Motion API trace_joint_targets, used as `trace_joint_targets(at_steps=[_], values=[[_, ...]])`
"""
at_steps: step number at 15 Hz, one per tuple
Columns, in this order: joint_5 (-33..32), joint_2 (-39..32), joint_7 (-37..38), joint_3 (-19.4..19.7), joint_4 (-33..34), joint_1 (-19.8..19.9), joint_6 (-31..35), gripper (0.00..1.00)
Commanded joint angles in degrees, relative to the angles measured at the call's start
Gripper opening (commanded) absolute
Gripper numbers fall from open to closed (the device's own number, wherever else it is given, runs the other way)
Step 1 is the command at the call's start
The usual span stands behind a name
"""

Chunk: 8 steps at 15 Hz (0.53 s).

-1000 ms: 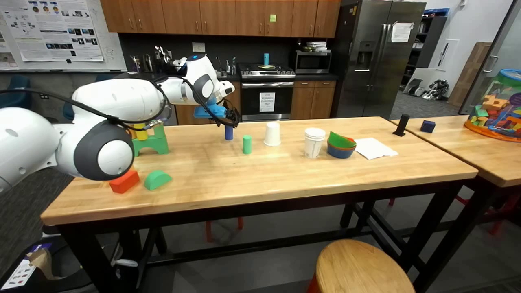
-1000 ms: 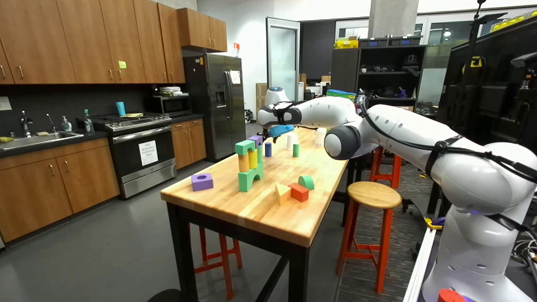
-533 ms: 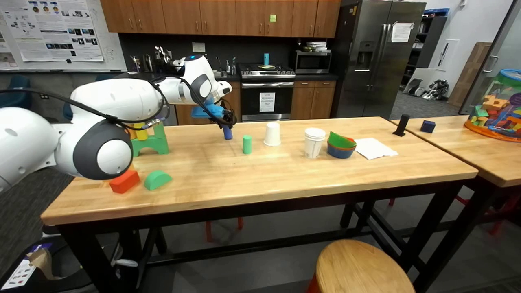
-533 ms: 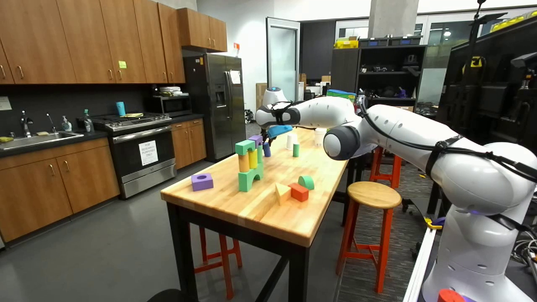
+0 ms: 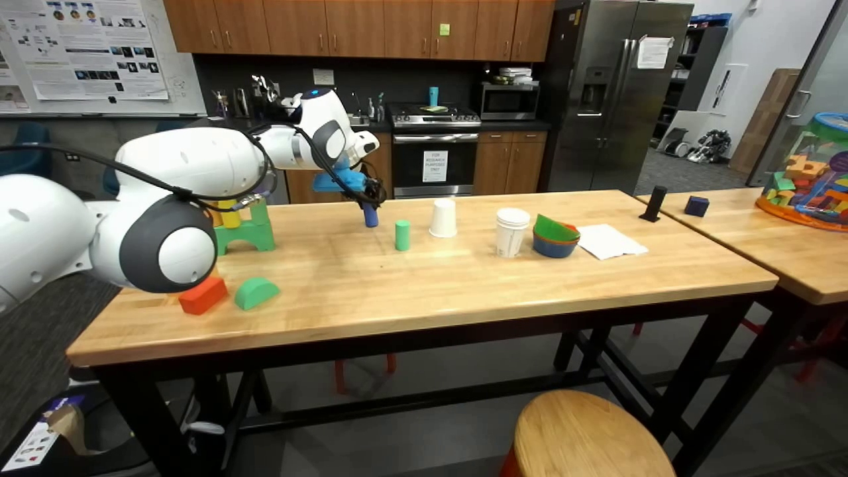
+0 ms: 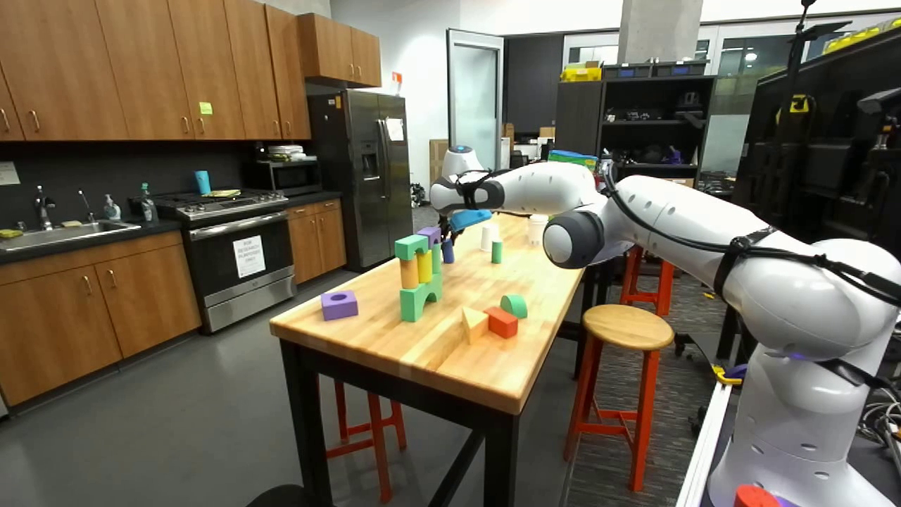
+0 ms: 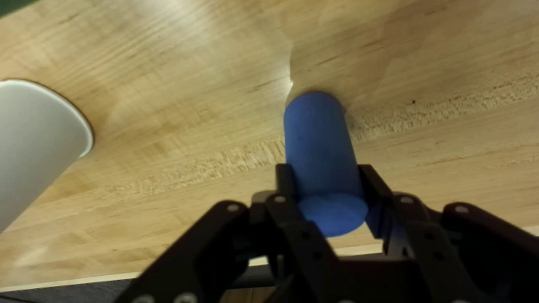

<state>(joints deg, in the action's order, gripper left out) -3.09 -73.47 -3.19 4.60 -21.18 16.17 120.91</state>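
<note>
Wooden wall cabinets (image 5: 364, 26) are lining the background, an oven range (image 5: 411, 162) and a stainless refrigerator (image 5: 606, 96) are standing beneath and beside them, and out front the long butcher-block surface (image 5: 464, 291) is carrying quite a line-up. The white robot arm (image 5: 192, 156) is hanging over it, and we're looking at a grip here: the tool (image 7: 327, 181) is clasping a blue cylinder block (image 7: 321, 143), both fingers (image 7: 285, 181) pressing in on opposite sides, parted only as far as the block between them. In an exterior view that block is leaning slightly, its lower end meeting the surface near a long edge. Next along, a green cylinder block (image 5: 402, 235) is standing upright, then an upturned white paper cup (image 5: 443, 218), also poking into the wrist view, then a stack of paper cups (image 5: 511, 237) beside nested bowls (image 5: 555, 249), and a white paper sheet (image 5: 611, 241) is lying just past those. Over at the opposite end, a block tower (image 6: 424, 267) is standing on a green arch block (image 6: 422, 294), a purple block with a round hole (image 6: 339, 308) is sitting off to one side, and a yellow triangular block (image 6: 474, 327), a red block (image 6: 502, 322) and a green half-round block (image 6: 514, 306) are lying clustered together.
</note>
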Motion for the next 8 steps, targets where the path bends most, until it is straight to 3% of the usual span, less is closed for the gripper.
trace_joint_targets(at_steps=[1, 8], values=[[0.4, 2.4, -2.7, -0.2, -0.4, 1.4, -0.9, 0.16], [1.0, 8.3, -9.7, -1.3, 0.5, 3.8, -2.5, 0.16]])
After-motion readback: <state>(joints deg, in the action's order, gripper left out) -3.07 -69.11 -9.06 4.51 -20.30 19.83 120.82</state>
